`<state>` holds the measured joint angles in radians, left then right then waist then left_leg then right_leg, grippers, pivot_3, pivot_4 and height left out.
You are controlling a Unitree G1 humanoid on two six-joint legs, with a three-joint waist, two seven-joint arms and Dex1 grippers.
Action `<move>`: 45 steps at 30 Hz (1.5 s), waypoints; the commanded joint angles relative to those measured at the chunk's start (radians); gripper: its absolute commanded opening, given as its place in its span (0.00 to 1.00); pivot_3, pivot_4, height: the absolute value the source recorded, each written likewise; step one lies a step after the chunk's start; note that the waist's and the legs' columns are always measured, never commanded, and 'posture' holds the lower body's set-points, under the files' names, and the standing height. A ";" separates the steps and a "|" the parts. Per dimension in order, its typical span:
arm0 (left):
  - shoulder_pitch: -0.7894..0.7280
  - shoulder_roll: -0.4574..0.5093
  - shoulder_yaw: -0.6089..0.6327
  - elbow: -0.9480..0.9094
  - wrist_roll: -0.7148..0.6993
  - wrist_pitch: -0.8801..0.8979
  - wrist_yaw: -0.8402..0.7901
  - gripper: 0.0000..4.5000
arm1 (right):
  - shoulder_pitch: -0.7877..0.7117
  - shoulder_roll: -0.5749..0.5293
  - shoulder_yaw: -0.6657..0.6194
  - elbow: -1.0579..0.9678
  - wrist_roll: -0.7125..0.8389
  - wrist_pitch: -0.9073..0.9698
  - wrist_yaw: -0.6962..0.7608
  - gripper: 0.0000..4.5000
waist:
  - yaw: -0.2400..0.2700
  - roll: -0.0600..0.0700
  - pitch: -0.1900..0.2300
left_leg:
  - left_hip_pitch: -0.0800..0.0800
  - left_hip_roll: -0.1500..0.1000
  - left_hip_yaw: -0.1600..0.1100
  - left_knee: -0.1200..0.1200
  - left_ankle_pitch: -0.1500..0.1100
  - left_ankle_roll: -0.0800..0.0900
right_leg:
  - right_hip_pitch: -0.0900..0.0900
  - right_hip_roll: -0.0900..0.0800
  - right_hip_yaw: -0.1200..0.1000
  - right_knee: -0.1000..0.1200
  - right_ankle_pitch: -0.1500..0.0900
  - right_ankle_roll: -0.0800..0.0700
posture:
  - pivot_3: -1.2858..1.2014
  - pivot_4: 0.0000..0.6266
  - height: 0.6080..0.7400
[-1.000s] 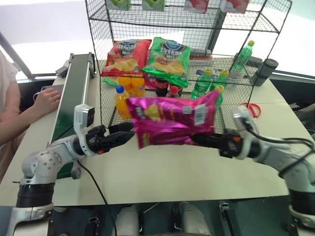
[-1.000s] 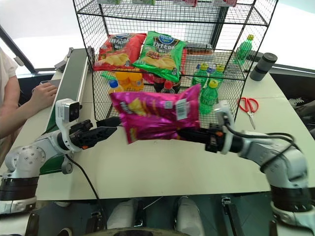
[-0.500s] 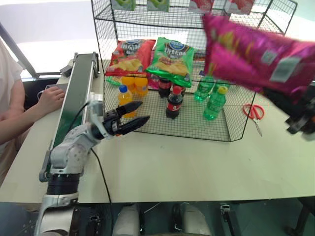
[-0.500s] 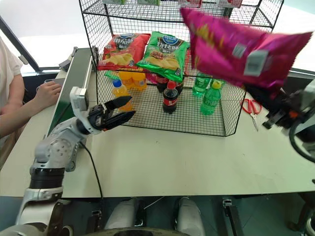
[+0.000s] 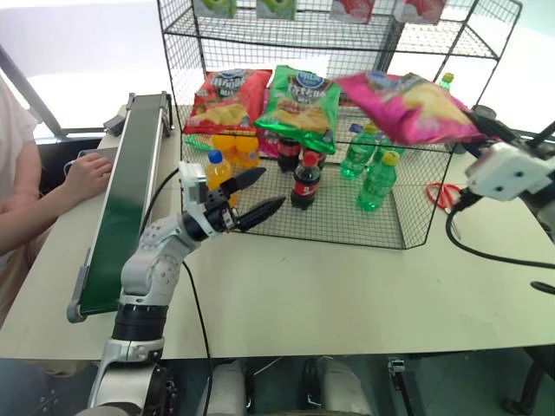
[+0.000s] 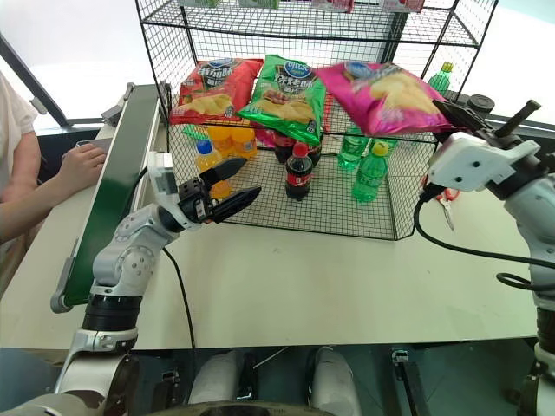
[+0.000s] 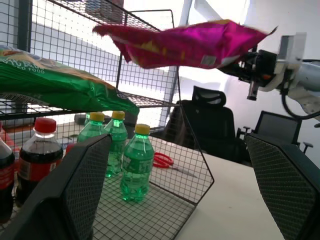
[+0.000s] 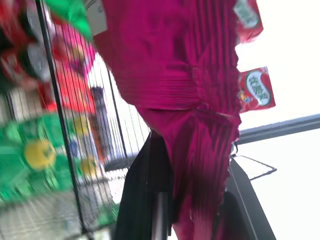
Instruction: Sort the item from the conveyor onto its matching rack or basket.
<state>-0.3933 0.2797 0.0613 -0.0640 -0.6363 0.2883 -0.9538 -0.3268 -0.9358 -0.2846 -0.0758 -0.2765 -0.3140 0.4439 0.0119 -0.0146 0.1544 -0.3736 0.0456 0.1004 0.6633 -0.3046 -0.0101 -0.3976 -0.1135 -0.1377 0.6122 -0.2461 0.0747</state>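
1. The glossy magenta-pink chip bag [image 6: 386,94] with a round blue logo and printed yellow chips is held in the air at the right front of the large black wire-grid shelving rack [image 6: 408,186], level with the middle tier.
2. The right gripper [image 6: 451,111] has its jaws clenched on the bag's crimped end; the right wrist view shows the pleated foil pinched between the two black fingers [image 8: 145,200].
3. The bag lies roughly flat, printed face up, with its far end reaching over the tier's right section, beside the glossy green chip bag [image 6: 286,95].
4. A glossy red chip bag [image 6: 208,87] lies on the same tier, left of the green one.
5. The left gripper [image 6: 232,189] hovers above the white tabletop [image 6: 303,286] at the rack's left front corner, its jaws released wide and empty, pointing toward the rack.
6. On the bottom tier stand orange drink bottles [image 6: 217,147], dark cola bottles with red caps [image 6: 297,169] and green bottles with yellow caps [image 6: 368,169].
7. The long narrow dark green conveyor belt [image 6: 117,186] in a grey metal frame runs along the left side of the tabletop and carries nothing.
8. A person's hand [image 6: 82,160] rests just left of the conveyor.
9. Red-handled scissors [image 5: 442,195] lie on the tabletop right of the rack.
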 commanded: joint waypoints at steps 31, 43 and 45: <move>0.043 -0.015 -0.065 -0.092 0.070 -0.056 0.081 1.00 | -0.421 0.034 0.248 0.585 0.029 -0.088 -0.035 0.97 | -0.008 0.001 0.000 | 0.000 0.001 0.002 0.000 0.001 -0.002 | 0.000 0.000 0.000 0.000 0.000 0.000 | 0.52 0.24 1.00; 0.041 -0.014 -0.082 -0.066 0.092 -0.083 0.066 1.00 | -0.330 0.002 0.174 0.369 0.386 0.186 0.355 0.97 | -0.007 0.001 0.000 | 0.001 0.002 0.001 0.000 0.001 -0.002 | 0.001 0.001 -0.001 0.000 0.000 0.000 | 0.52 0.24 1.00; 0.042 -0.010 -0.088 -0.061 0.103 -0.091 0.061 1.00 | -0.305 0.019 0.160 0.341 0.429 0.195 0.382 0.97 | -0.005 0.001 0.000 | 0.001 0.002 0.000 0.000 0.001 -0.002 | 0.001 0.001 -0.001 0.000 0.001 0.000 | 0.52 0.24 1.00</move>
<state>-0.3482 0.2642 -0.0229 -0.1172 -0.5457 0.2244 -0.8853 -0.6402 -0.9241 -0.0840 0.3157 0.0880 -0.1386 0.7949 0.0065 -0.0139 0.1546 -0.3730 0.0474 0.1005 0.6636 -0.3036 -0.0116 -0.3968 -0.1129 -0.1385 0.6125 -0.2455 0.0744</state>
